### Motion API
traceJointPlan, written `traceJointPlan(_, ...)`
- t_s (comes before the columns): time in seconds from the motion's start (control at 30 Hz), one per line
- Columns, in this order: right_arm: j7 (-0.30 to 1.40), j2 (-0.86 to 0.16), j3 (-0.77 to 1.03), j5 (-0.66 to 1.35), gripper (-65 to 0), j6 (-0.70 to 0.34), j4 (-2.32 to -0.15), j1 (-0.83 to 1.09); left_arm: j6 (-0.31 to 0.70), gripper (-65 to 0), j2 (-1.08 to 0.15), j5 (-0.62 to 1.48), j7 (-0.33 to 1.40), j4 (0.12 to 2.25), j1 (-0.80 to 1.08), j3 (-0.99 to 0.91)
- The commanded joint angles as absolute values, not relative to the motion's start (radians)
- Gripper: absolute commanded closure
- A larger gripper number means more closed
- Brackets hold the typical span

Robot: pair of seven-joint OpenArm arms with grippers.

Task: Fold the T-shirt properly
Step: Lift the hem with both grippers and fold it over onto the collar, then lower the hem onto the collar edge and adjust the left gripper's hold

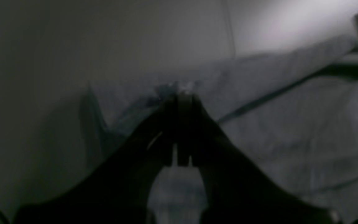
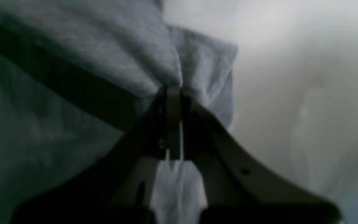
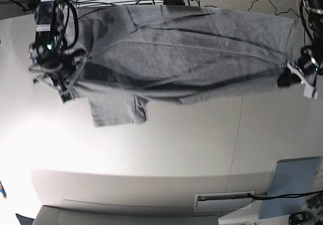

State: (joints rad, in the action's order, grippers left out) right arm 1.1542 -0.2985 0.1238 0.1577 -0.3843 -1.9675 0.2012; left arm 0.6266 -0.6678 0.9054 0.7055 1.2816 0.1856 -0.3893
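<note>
The left gripper (image 1: 183,93) and the right gripper (image 2: 174,88) are each clamped on an edge of the large heather-grey cotton T-shirt (image 3: 186,53), which hangs stretched between them above the white table (image 3: 166,144). A pale blue flat board (image 3: 290,187) lies well apart.

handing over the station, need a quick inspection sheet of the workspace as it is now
surface: white table, bare in front of the shirt
job's things: T-shirt stretched between both arms, one sleeve hanging toward the camera
clutter: pale blue board at the table's near corner
grippers: left gripper and right gripper both shut on shirt fabric
cables: black cables on the floor beyond the table
surroundings: beige floor behind
</note>
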Motion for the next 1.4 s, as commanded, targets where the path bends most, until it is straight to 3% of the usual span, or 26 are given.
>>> traceJointPlan(0.0, 1.141, -0.310, 0.144, 0.156, 0.0, -0.379, -2.007, 0.216, 0.650, 0.0, -0.693, 0.929, 0.690, 1.296, 0.191, -0.400)
traceJointPlan(0.27, 1.118, -0.310, 0.209, 0.098, 0.0, -0.342, -2.151, 0.383, 0.682, 0.0, -0.694, 0.928, 0.720, 1.296, 0.258, -0.400)
traceJointPlan(0.67, 1.077, -0.310, 0.210, 0.064, 0.0, -0.299, -2.168, 0.520, 0.683, 0.0, -0.707, 0.918, 0.815, 1.296, 0.258, -0.400)
traceJointPlan(1.03, 1.080, -0.311, 0.211, -0.028, 0.0, -0.287, -2.168, 0.532, 0.672, 0.0, -0.748, 0.831, 0.806, 1.296, 0.255, -0.401)
traceJointPlan(1.37, 1.098, -0.310, 0.211, -0.028, 0.0, -0.287, -2.167, 0.532, 0.678, 0.0, -0.809, 1.012, 0.883, 1.324, 0.255, -0.413)
